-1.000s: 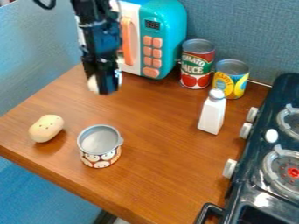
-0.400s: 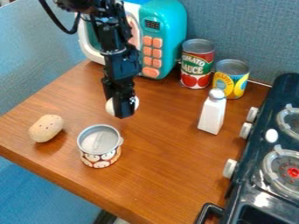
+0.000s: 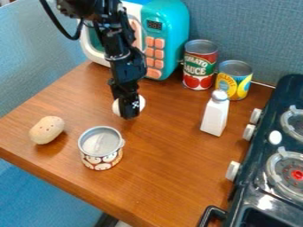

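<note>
The black gripper (image 3: 129, 114) hangs over the middle of the wooden table (image 3: 172, 177), pointing down with a slight slant; its jaws are clamped on a round white ball (image 3: 142, 103), which bulges out on both sides of them (the middle of the ball is hidden behind the black parts). The arm comes in from the top edge, with a black cable (image 3: 58, 26) looping beside it; behind it stands a toy microwave (image 3: 176, 37), teal and white, with orange buttons on its front.

Nearer the camera than the gripper, and a little to the left in the view, an open tin (image 3: 102, 162) stands upright; it has a grey inside, a small tab at the right of its rim and a pale round pattern on its side. Farther left lies a potato (image 3: 47, 130), tan with a few dark dots; it is apart from the tin.

To the right of the gripper, a white shaker (image 3: 215, 116) with a grey cap stands upright; behind it are a red can (image 3: 199, 64), just beside the microwave, and a shorter yellow can (image 3: 234, 81) with blue on its label, both upright. Along the right edge is a black toy stove (image 3: 265, 148), with white knobs (image 3: 233, 170) down its near side and grey rings around its burners; a blue wall (image 3: 248, 31) rises behind.
</note>
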Tool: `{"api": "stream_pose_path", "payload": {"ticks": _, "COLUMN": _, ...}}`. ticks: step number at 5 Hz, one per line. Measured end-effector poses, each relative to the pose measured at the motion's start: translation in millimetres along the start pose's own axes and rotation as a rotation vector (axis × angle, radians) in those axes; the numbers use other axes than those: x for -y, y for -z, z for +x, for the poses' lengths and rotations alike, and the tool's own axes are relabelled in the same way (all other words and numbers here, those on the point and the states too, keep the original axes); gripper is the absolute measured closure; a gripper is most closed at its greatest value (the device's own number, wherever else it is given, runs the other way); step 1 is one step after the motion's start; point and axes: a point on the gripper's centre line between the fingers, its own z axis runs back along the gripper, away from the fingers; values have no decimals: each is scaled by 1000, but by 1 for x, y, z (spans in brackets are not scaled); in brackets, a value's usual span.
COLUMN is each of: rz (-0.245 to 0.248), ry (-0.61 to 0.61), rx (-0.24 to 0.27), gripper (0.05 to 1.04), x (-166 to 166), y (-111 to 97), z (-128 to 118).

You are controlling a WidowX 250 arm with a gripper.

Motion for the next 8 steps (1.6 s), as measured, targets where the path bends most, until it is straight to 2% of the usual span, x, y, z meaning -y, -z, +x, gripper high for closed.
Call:
{"api": "stream_pose_path", "payload": {"ticks": 2, "rz": -32, "ry": -2, "rx": -30, "gripper": 352, "x": -1, "y": 18, "z": -3}}
{"api": "stream_pose_path", "payload": {"ticks": 3, "rz": -51, "ry": -40, "rx": -58, "gripper": 279, "x": -4, "y": 19, "z": -1}}
{"api": "stream_pose_path", "payload": {"ticks": 4, "rz": -77, "ry": -54, "rx": -41, "gripper": 105, "x": -4, "y": 17, "z": -2}}
{"api": "stream_pose_path", "payload": {"ticks": 5, "rz": -107, "ry": -88, "rx": 21, "gripper": 93, "x": -11, "y": -4, "z": -10}}
{"api": "stream_pose_path", "payload": {"ticks": 6, "rz": -115, "ry": -123, "rx": 103, "gripper": 92, "x": -17, "y": -38, "z": -16}}
{"api": "stream_pose_path", "payload": {"ticks": 7, "rz": -127, "ry": -133, "rx": 149, "gripper": 92, "x": -19, "y": -55, "z": -25}}
{"api": "stream_pose_path", "payload": {"ticks": 8, "rz": -70, "ry": -204, "rx": 132, "gripper": 89, "x": -31, "y": -73, "z": -62}}
